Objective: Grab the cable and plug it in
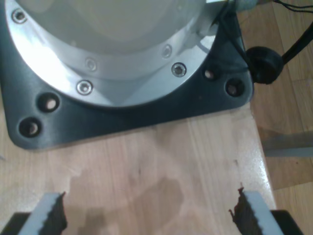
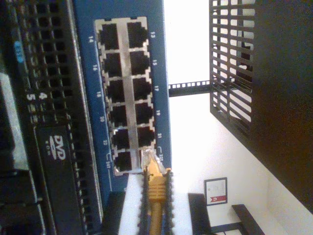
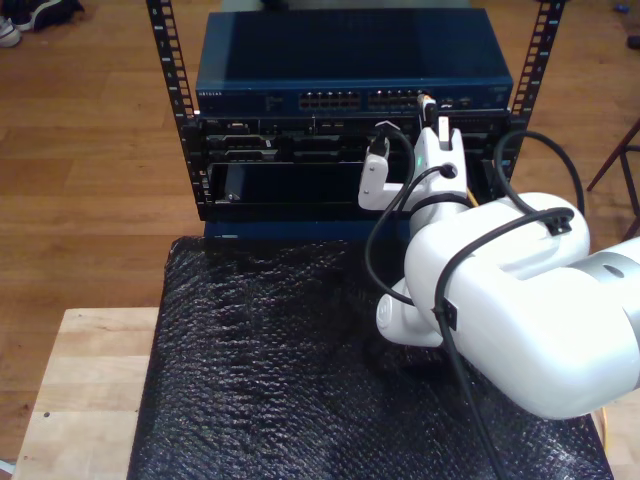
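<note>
My second end effector (image 2: 155,205) is closed on the cable (image 2: 155,188): the yellow-orange boot sits clamped between the two dark ridged fingers (image 2: 169,205), with the clear plug (image 2: 148,159) sticking out just ahead of them. The plug tip is at the mouth of the last port in the blue switch (image 2: 156,73) port block, the corner port beside the marking 23; I cannot tell whether it is seated or only touching the rim. The other ports in the block (image 2: 123,93) ahead of the fingers look dark and unoccupied. Beside the switch, a black unit with a DVD label (image 2: 59,146) sits directly alongside.

In the exterior view the white arm (image 3: 500,290) reaches up to the rack (image 3: 350,150), its end effector (image 3: 428,110) at the switch's port row (image 3: 380,99), toward the exterior view's right. Black bubble-textured matting (image 3: 280,360) covers the counter (image 3: 80,380) below the arm.

My first end effector (image 1: 149,208) is open, jaws wide apart, nothing between them. It hangs over bare wooden counter (image 1: 161,161), with a dark base plate (image 1: 146,110) and a round silver arm flange (image 1: 112,54) just ahead of its fingertips. A black cable (image 1: 266,61) runs off beyond the plate's corner.
</note>
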